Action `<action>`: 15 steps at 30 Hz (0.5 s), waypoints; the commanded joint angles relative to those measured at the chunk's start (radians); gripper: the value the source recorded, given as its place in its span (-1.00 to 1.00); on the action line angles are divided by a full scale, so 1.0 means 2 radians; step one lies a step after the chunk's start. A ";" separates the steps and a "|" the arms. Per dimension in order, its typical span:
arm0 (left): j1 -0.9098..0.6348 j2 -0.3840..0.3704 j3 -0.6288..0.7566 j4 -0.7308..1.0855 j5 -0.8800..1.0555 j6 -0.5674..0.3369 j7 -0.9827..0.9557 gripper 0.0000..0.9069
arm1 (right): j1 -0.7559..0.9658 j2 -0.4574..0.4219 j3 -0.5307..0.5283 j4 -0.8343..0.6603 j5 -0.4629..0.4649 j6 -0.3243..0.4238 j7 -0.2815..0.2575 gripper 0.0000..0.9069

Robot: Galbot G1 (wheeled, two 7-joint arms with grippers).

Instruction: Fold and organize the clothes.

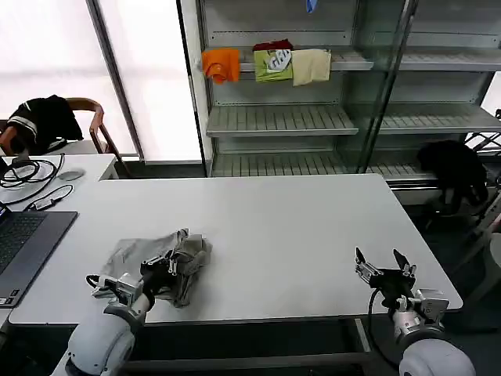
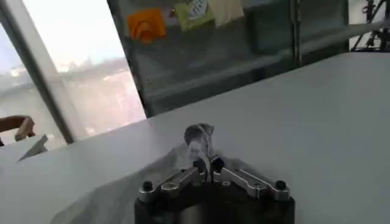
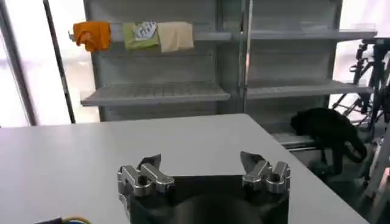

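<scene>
One grey shirt pinched by left gripper; right gripper spread; shelf holds folded garments

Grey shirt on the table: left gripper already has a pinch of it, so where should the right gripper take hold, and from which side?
Probably the free edge of the grey shirt facing the table centre. The left gripper pinches the right part; the right gripper, open, can come across the bare tabletop from the robot's right.

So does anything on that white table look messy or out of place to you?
Yes: the light grey shirt lies crumpled in a heap near the table's front left edge, not folded. The left gripper is pinching a bunch of its fabric. The right gripper hovers open over bare table, holding nothing.
</scene>
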State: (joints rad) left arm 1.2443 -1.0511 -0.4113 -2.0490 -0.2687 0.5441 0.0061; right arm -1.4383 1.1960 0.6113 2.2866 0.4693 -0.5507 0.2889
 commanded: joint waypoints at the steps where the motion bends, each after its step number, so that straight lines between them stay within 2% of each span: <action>1: -0.007 -0.019 0.024 0.014 0.005 0.000 0.001 -0.96 | -0.011 0.001 0.000 0.004 -0.004 0.001 0.000 1.00; 2: -0.007 -0.021 0.026 0.014 0.002 -0.001 -0.001 0.78 | -0.011 0.000 0.000 0.003 -0.004 0.001 0.000 1.00; 3: -0.008 -0.024 0.026 0.015 0.000 -0.001 -0.002 1.00 | -0.011 0.000 0.000 0.003 -0.004 0.001 0.000 1.00; 15: 0.000 -0.068 0.049 0.005 -0.086 -0.041 -0.016 1.00 | -0.005 0.000 -0.006 0.002 -0.006 0.000 0.000 1.00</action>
State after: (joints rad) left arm 1.2361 -1.1217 -0.3446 -2.0236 -0.3215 0.5100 -0.0137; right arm -1.4456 1.1942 0.6017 2.2929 0.4589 -0.5497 0.2881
